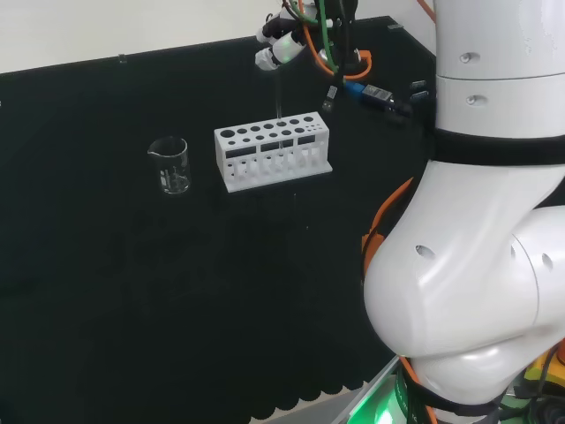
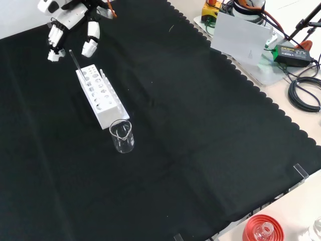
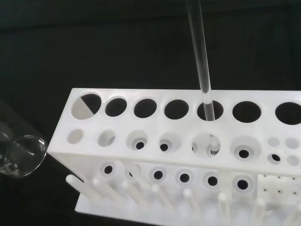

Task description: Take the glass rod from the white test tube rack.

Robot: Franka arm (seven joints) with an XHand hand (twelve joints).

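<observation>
The white test tube rack (image 1: pixel 274 152) (image 2: pixel 100 98) (image 3: pixel 164 157) stands on the black cloth. A clear glass rod (image 2: pixel 76 64) (image 3: pixel 199 56) stands upright in one of its back-row holes, near the rack's far end in the front view. In the head view the rod (image 1: pixel 278 99) is only a faint line. My hand (image 1: pixel 281 46) (image 2: pixel 70 20) hovers just above the rod's top, fingers relaxed and spread. One fingertip (image 2: pixel 54 50) is left of the rod and another (image 2: pixel 90 46) is right of it, neither touching it.
A small clear beaker (image 1: pixel 169 166) (image 2: pixel 122 136) (image 3: pixel 19 150) stands close to the rack's near end in the front view. Off the cloth lie a white panel (image 2: pixel 241 37), cables (image 2: pixel 303 93) and a red ribbed stand (image 2: pixel 263 230) with a flask.
</observation>
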